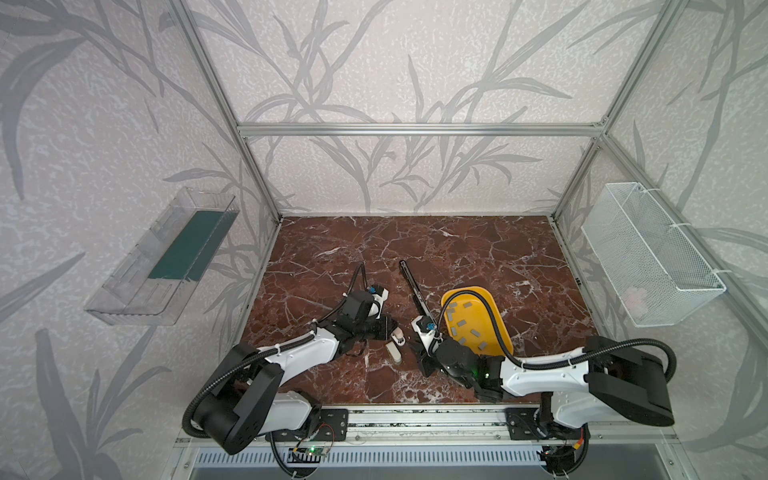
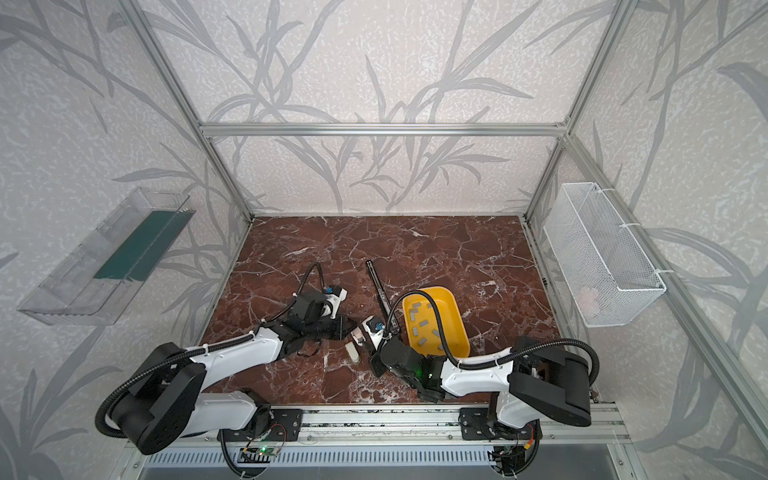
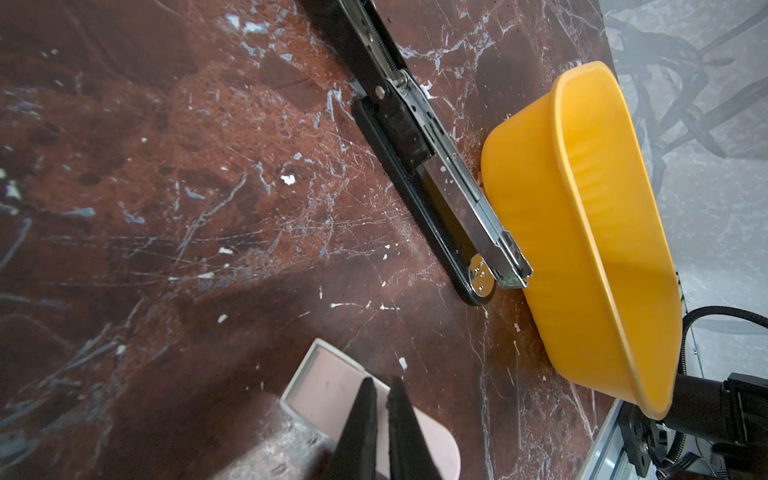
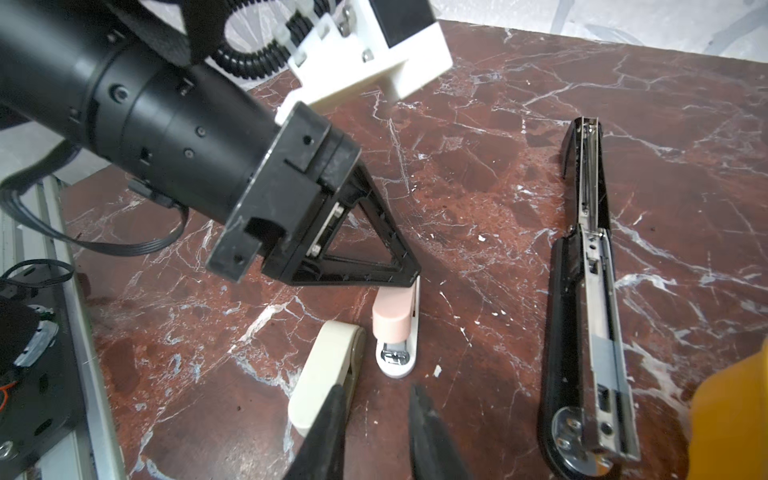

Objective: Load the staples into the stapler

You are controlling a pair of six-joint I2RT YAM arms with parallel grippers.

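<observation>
A red-brown marble table (image 1: 478, 249) takes up the lower middle of both top views. Just right of its centre, at about 4 o'clock, sits a yellow tub (image 1: 500, 328). A black stapler (image 4: 594, 299) lies opened flat near the centre, running roughly from 12 to 6 o'clock. Its front end looks to touch the tub's outer wall.

Your left gripper (image 3: 380, 384) reaches in from 8 o'clock. Its fingers are almost together, with only a thin slit between them, and their tips rest on the top of a pink stapler (image 4: 392, 320). You cannot tell whether they pinch any part of it.

Your right gripper (image 4: 378, 388) hangs low at 6 o'clock with its fingers apart and nothing between them. In the right wrist view, one finger overlaps a cream stapler (image 4: 328, 365). The cream stapler lies at 7 o'clock, just beside the pink one, which is smaller and closed.

The staples (image 1: 462, 322) are short grey strips, scattered loose on the floor of the tub.
</observation>
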